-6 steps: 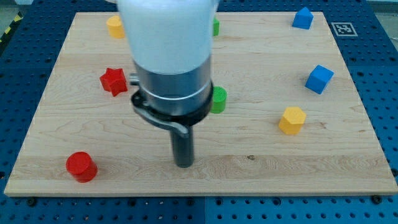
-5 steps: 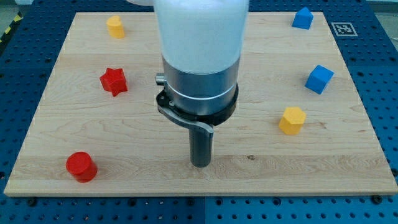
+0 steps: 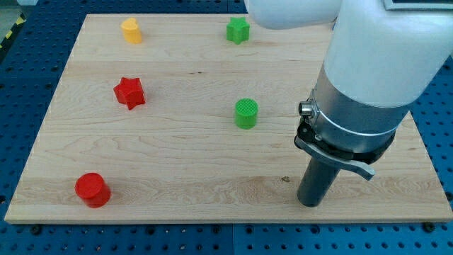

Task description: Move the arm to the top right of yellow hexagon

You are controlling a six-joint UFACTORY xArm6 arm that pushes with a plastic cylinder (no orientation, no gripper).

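Observation:
My tip rests on the wooden board near the view's bottom right. The arm's wide body hides the yellow hexagon, which does not show now. A green cylinder stands up and to the left of my tip. A green star sits near the top edge. A small yellow block stands at the top left.
A red star lies at the left and a red cylinder at the bottom left. The arm's body covers the board's right side, hiding any blocks there.
The arm has moved to the view's right and my tip slightly down. It now covers the yellow hexagon and both blue blocks; the green cylinder and green star have come into view.

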